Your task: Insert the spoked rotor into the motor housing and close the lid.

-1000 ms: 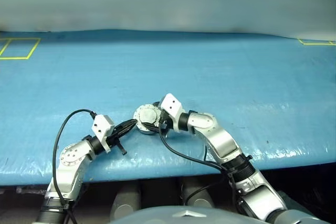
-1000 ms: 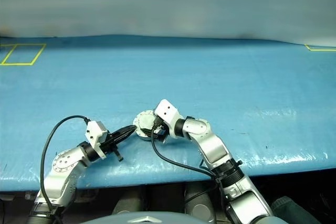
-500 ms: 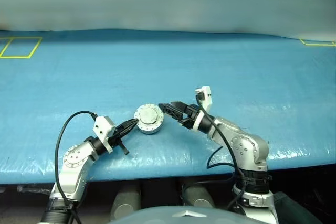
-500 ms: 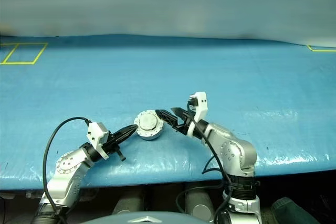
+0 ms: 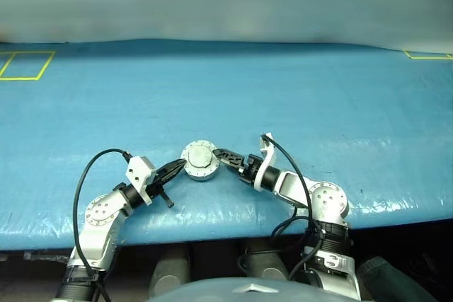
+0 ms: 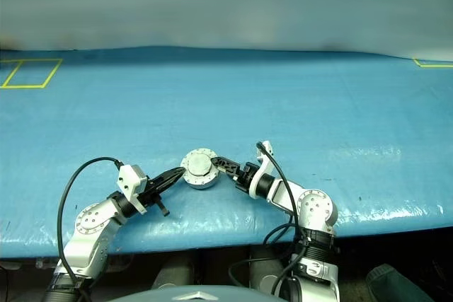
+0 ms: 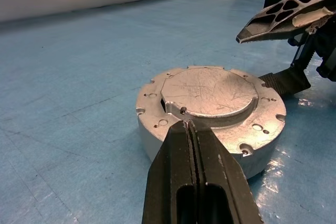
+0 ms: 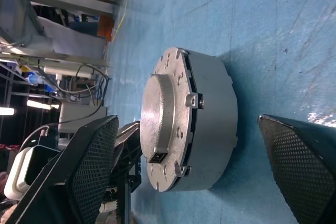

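You have the round silver-grey motor housing (image 5: 200, 160) sitting flat on the blue plastic-covered worktop (image 5: 318, 97), near its front edge, between the two arms. The plain smooth grey metal lid (image 7: 210, 90) is seated on top of it, its raised round centre facing up; the seam between lid and body shows a dark open gap on the side facing your right claw, and you cannot check the far side.

Your left claw (image 5: 178, 168) is closed, its two black fingers (image 7: 195, 166) pressed flat together with nothing between them. Their tip rests at the lid's rim, on the left side of the housing; it seems to touch the metal just by a small screw hole.

Your right claw (image 5: 224, 155) stands wide open and holds nothing. It lies close to the housing's right side, one perforated black finger (image 8: 86, 174) to each side of the assembly in the right wrist view, both apart from the metal.

Yellow taped rectangles (image 5: 25, 65) mark the far corners of the worktop.
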Action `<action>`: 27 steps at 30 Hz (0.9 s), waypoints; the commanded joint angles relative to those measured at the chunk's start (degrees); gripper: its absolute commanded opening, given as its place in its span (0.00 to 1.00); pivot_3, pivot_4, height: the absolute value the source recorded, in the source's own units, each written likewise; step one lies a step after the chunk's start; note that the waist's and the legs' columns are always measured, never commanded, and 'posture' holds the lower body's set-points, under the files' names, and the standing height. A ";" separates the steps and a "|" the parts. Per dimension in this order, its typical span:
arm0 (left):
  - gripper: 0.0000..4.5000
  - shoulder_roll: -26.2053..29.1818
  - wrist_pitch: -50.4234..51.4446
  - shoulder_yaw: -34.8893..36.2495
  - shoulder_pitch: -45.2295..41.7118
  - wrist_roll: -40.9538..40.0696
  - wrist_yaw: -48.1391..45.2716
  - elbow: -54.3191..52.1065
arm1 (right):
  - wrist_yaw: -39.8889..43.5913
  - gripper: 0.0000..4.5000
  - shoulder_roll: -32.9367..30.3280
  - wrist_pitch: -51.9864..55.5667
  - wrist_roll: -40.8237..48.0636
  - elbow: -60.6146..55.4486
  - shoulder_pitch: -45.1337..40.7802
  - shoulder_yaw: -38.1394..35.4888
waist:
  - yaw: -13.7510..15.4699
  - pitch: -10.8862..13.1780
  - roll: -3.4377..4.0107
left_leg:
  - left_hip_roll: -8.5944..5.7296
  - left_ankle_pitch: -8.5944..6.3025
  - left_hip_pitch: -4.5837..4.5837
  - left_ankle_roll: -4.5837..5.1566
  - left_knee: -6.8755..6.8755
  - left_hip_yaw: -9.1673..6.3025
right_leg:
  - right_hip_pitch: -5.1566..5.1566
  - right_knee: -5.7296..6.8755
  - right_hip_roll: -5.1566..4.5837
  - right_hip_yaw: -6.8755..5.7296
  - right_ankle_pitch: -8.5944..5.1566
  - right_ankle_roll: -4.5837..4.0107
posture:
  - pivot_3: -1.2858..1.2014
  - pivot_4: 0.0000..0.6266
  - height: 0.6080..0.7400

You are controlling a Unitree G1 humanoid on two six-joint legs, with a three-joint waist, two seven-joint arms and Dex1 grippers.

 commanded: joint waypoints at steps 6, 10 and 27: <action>0.00 0.02 -0.44 -0.55 0.62 1.12 0.30 1.10 | -0.15 0.64 3.11 0.22 3.12 1.57 0.31 1.66 | -0.11 0.02 0.03 | 0.00 0.00 -0.03 0.00 -0.01 0.00 | -0.03 -0.01 0.00 0.00 0.00 0.00 | 0.52 0.24 1.00; 0.00 0.03 -0.58 -0.61 0.64 1.23 0.33 1.27 | -0.13 0.35 2.88 -0.35 3.67 1.73 0.20 1.52 | -0.24 0.02 0.04 | 0.00 0.00 -0.04 0.00 -0.03 0.00 | -0.04 -0.02 0.00 0.00 0.00 0.00 | 0.52 0.24 1.00; 0.00 -8.27 11.94 9.20 -2.70 -15.55 11.50 -4.32 | -2.60 0.27 2.55 -3.67 5.76 2.01 -0.93 0.43 | -0.56 0.11 -0.05 | 0.02 0.00 -0.11 0.00 -0.05 -0.06 | -0.08 -0.03 0.00 -0.05 0.00 0.01 | 0.52 0.24 1.00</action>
